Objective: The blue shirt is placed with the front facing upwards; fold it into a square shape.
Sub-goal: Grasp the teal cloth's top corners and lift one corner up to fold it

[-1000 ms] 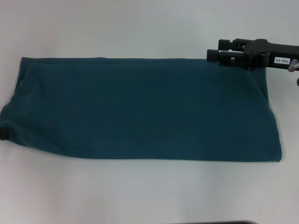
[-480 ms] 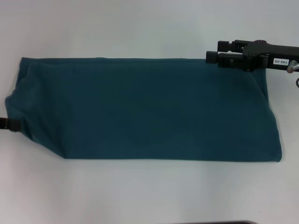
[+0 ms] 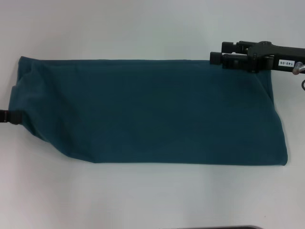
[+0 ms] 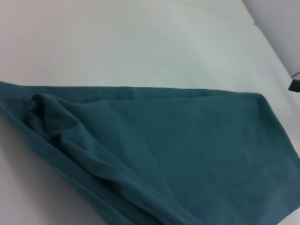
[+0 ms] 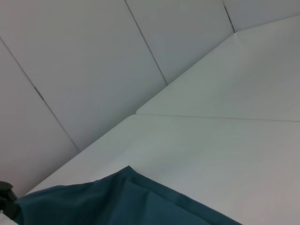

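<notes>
One blue shirt, left near corner drawn farther inward, left claw

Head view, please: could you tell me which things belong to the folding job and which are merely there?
Job:
- blue shirt, folded into a long band
- right claw, at its far right corner
- left claw, at its left end

Merely there:
- white table

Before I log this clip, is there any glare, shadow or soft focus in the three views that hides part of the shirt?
Head view: even light, no glare; the blue shirt is sharp, with the right gripper at its far right corner and the left gripper cut by the frame edge. Left wrist view: soft focus, folds still readable. Right wrist view: mostly the white table, only a shirt corner showing.
</notes>
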Motion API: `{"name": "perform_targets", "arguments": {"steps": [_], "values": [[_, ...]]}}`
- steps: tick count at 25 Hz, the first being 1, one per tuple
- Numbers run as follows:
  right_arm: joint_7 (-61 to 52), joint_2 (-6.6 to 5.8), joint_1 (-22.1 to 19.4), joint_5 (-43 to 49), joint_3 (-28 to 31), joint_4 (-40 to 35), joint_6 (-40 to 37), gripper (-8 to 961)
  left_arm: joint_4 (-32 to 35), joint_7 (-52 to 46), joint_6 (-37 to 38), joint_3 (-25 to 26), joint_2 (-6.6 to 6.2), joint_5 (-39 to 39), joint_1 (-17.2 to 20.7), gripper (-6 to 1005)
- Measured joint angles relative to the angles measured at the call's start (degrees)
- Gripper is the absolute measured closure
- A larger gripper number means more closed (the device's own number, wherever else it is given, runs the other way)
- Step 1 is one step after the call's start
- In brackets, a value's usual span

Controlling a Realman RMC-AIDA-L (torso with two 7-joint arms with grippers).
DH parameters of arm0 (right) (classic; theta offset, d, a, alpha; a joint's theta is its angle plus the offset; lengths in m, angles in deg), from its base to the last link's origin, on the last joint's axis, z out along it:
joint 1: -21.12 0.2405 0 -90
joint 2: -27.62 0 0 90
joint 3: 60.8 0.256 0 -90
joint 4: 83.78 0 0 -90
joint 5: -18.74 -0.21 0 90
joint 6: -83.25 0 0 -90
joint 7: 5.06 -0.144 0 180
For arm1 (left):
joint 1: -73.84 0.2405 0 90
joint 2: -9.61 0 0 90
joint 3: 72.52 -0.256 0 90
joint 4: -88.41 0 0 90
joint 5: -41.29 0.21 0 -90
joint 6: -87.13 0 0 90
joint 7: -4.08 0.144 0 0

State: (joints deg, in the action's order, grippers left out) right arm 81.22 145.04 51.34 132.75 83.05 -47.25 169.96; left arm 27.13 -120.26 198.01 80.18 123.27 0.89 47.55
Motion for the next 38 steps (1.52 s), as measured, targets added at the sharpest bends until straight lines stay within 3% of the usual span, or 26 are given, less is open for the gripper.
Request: {"name": "perform_targets", "arguments": {"steps": [38], "values": [[0.22,0.53,1.21,0.32,0.02,-2.03,-1.27,174,-5.98,-0.32,5.30,-0.92,0.75,-10.63,-1.49,972]]}}
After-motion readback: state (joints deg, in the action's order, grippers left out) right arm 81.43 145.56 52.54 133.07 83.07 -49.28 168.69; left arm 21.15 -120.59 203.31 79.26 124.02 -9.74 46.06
